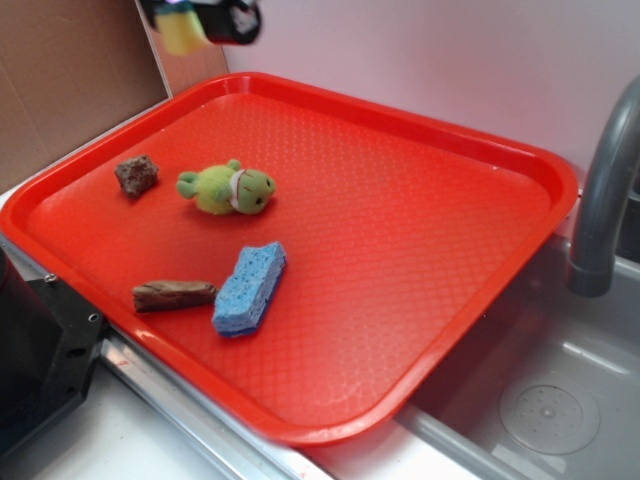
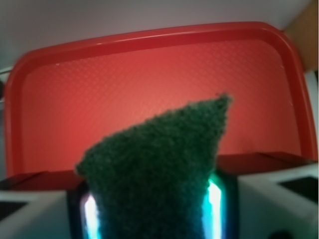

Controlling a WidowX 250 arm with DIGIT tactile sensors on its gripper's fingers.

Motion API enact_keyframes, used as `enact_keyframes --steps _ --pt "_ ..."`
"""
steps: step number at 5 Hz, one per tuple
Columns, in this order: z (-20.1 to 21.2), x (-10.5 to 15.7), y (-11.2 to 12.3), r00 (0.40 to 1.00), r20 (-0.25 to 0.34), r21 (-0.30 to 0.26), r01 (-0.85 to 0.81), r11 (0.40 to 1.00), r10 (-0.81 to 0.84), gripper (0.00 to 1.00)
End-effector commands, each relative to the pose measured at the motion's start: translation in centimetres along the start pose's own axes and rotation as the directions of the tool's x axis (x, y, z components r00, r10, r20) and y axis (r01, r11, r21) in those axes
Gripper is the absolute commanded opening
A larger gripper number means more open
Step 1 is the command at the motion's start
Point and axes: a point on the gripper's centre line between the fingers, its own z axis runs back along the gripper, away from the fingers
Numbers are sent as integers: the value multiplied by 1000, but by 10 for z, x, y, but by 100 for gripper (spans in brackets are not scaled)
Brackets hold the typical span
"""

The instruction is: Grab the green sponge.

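In the wrist view, the green sponge (image 2: pixel 159 169) fills the near foreground: its dark green scouring face rises from between the gripper (image 2: pixel 152 209) fingers and tapers to a point at the upper right. The two fingers (image 2: pixel 215 201) stand tight against its left and right sides, closed onto it, with lit strips showing along each flank. Beyond the sponge the red tray (image 2: pixel 149 40) lies below, its far rim curving across the top of the view.

In the exterior view, nearest the camera on the red tray (image 1: pixel 420 330) are a brown stick-like piece (image 1: pixel 173 295) and, just beside it on the right, a blue sponge (image 1: pixel 250 287), lying at a slant. Farther back sits a light green plush toy (image 1: pixel 227 188), and to its left, apart from it, a small brown lump (image 1: pixel 136 175). A grey faucet (image 1: pixel 605 190) rises at the right edge over a metal sink (image 1: pixel 540 410).

At the far top left, above the tray's back corner and clear of its surface, the gripper (image 1: pixel 205 20) appears blurred and dark, with the sponge's (image 1: pixel 182 32) yellow foam body held in it.
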Motion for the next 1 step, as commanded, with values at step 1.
enact_keyframes --steps 1 --pt "16 -21 0 998 35 -17 -47 999 48 0"
